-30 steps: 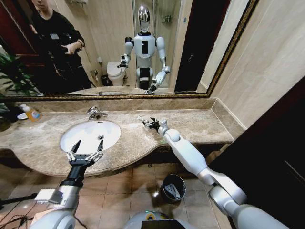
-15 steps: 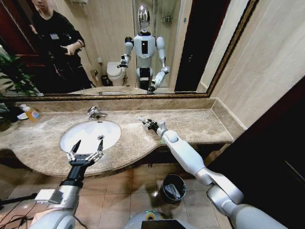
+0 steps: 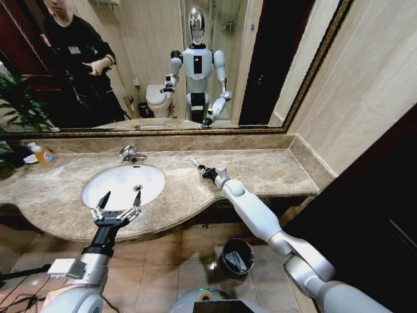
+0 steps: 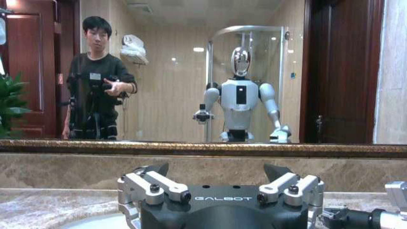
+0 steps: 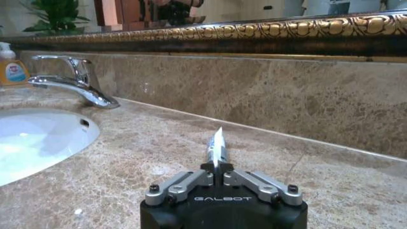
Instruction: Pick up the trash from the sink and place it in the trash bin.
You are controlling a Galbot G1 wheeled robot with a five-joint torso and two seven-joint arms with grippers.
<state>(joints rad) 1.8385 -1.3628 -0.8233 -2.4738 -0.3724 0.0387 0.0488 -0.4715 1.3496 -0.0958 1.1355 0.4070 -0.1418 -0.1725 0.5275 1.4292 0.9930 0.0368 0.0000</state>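
Note:
My right gripper [image 3: 203, 169] hovers low over the marble countertop [image 3: 260, 169] to the right of the sink [image 3: 124, 184]. It is shut on a thin white-blue piece of trash [image 3: 195, 162]. In the right wrist view this trash [image 5: 218, 143] sticks up edge-on from the shut right gripper [image 5: 218, 167]. My left gripper [image 3: 121, 195] stands open over the sink's front rim, holding nothing. In the left wrist view, the left gripper [image 4: 216, 169] has its fingers spread and faces the mirror. The trash bin [image 3: 236, 256], a dark round pail, sits on the tiled floor below the counter with something pale inside.
A chrome faucet [image 3: 130, 154] rises behind the basin. An orange-yellow bottle [image 3: 42, 154] stands at the counter's far left by a plant [image 3: 19, 104]. The mirror [image 3: 163, 65] and a gilt frame back the counter. A beige wall [image 3: 365, 98] closes the right side.
The right gripper has turned a little over the counter, tilting the held piece. The left arm has not moved.

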